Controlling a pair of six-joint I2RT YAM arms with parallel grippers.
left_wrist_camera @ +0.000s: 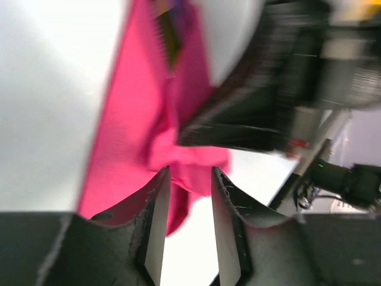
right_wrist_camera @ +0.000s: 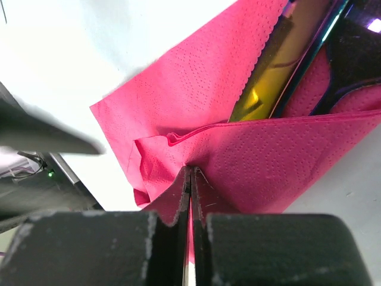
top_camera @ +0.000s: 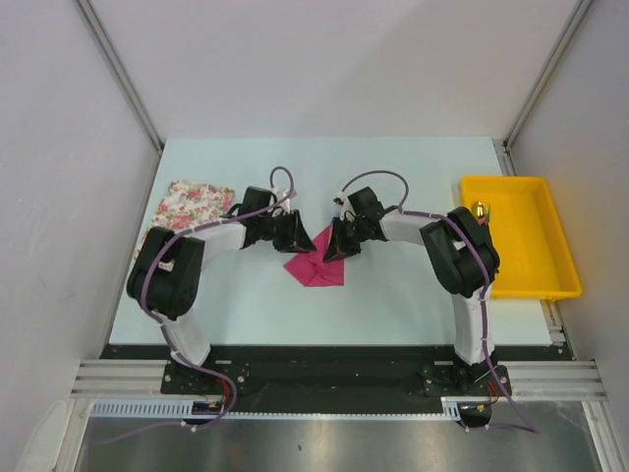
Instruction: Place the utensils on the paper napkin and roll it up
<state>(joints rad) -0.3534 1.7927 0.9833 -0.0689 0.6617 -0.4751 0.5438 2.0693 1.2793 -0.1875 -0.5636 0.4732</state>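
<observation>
- Top view, table (top_camera: 393, 295): pale, both arms reach in to the centre.
- Top view, paper napkin (top_camera: 319, 267): magenta, part folded and crumpled, mid-table, right between the 2 grippers.
- Top view, L gripper (top_camera: 295, 234): at the napkin's upper-left edge. Jaw gap can't be read from here.
- Top view, R gripper (top_camera: 337, 244): on the napkin's upper-right edge, just beside the L gripper.
- Top view, floral cloth (top_camera: 197, 204): flat at far left, apart from the napkin.
- Top view, yellow tray (top_camera: 511, 181): at the table's right edge, well apart from the napkin.
- L wrist view (blurred), L gripper fingers (left_wrist_camera: 156, 208): tips apart w/ a narrow gap. Pink paper shows in and beyond the gap, not clamped as far as visible.
- L wrist view, napkin: long folded band running up-frame. Yellow + purple smear at top of the fold — too blurred to ID.
- L wrist view, R gripper: dark bulk at right, down on the napkin.
- R wrist view, R gripper fingers (right_wrist_camera: 175, 208): pressed together, a fold of the napkin nipped between the tips.
- R wrist view, yellow-orange utensil (right_wrist_camera: 271, 71): lies inside the napkin's fold, w/ paper beside it and a flap across its lower end.
- R wrist view, dark slim edge just beside the utensil, dark glossy shape at upper right — can't ID either.
</observation>
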